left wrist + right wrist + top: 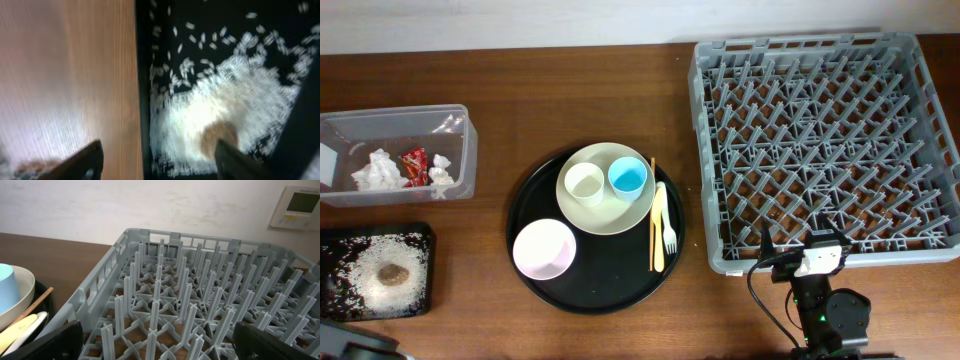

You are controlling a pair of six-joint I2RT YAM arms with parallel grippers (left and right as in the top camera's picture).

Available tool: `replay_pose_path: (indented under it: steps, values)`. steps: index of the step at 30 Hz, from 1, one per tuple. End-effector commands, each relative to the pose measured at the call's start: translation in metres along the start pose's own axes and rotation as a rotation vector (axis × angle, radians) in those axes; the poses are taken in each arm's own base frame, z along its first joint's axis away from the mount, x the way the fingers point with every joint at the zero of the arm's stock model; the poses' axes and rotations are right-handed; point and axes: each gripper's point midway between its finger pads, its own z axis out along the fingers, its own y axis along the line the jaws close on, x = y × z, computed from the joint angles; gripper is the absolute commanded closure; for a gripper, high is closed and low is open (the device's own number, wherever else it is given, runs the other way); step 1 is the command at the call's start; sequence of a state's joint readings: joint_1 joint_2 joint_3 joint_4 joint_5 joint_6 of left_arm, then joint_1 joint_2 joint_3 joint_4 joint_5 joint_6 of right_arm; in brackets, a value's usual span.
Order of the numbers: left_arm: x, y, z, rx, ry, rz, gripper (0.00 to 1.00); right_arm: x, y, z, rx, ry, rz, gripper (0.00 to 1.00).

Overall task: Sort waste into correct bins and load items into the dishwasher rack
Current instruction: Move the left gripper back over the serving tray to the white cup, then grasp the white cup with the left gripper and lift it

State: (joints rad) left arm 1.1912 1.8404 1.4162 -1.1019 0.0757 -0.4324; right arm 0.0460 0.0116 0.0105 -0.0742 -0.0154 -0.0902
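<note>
Seen from overhead, the rack (820, 150) fills the table from 1 to 3 o'clock, nothing in it. The round tray (610, 275) sits at the centre. The tub (470, 150) is at 10 o'clock and the black bin (428, 270) at 8 o'clock.

The right gripper (157, 330) hangs at the rack's 6 o'clock wall, jaws spread wide with nothing between them. The left gripper (159, 147) is over the bin's edge in a blurred view, jaws well apart and holding nothing, 1 finger over the wood and the other over the rice.

On the tray, the plate (605, 212) lies at 12 o'clock and the pink bowl (544, 249) at 7 o'clock. The cream cup (585, 183) and blue cup (628, 177) stand side by side on the plate. The fork (669, 232) and chopsticks (655, 235) lie at 3 o'clock, just beside the plate.

The tissues (378, 170) and red wrapper (413, 165) are in the tub. The rice (360, 265) and brown lump (390, 272) are in the bin
</note>
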Motion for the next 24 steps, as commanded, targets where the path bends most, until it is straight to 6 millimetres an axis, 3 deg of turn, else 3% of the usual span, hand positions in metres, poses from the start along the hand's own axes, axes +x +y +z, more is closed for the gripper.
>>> replay_pose_path:
  steps: [1, 4, 8, 11, 12, 15, 19, 23, 24]
  values:
    - [-0.011, -0.03, -0.06, 0.097, -0.033, 0.041, 0.28, 0.002, 0.001, 0.0, -0.005, 0.003, -0.007, 0.02]
    - [0.027, -0.087, -0.08, 0.294, 0.072, 0.175, 0.29, 0.002, 0.001, 0.0, -0.005, 0.003, -0.007, 0.02]
    - [0.103, -0.153, -0.075, 0.288, 0.143, 0.462, 0.29, 0.002, 0.001, 0.0, -0.005, 0.003, -0.008, 0.02]
    - [0.197, -0.197, -0.072, 0.275, 0.208, 0.77, 0.29, 0.002, 0.001, 0.0, -0.005, 0.003, -0.007, 0.02]
    - [0.226, -0.201, -0.069, 0.232, 0.212, 0.881, 0.29, 0.002, 0.001, 0.0, -0.005, 0.003, -0.007, 0.01]
    - [0.28, -0.198, -0.063, 0.095, 0.172, 1.089, 0.24, 0.002, 0.001, 0.0, -0.005, 0.003, -0.008, 0.02]
    - [0.354, -0.179, -0.065, 0.024, 0.241, 1.319, 0.23, 0.002, 0.001, 0.0, -0.005, 0.003, -0.008, 0.02]
    - [0.397, -0.186, -0.063, 0.05, 0.172, 1.475, 0.24, 0.002, 0.001, 0.0, -0.005, 0.003, -0.007, 0.02]
    - [0.404, -0.19, -0.063, 0.069, 0.163, 1.495, 0.29, 0.002, 0.001, 0.0, -0.005, 0.003, -0.008, 0.02]
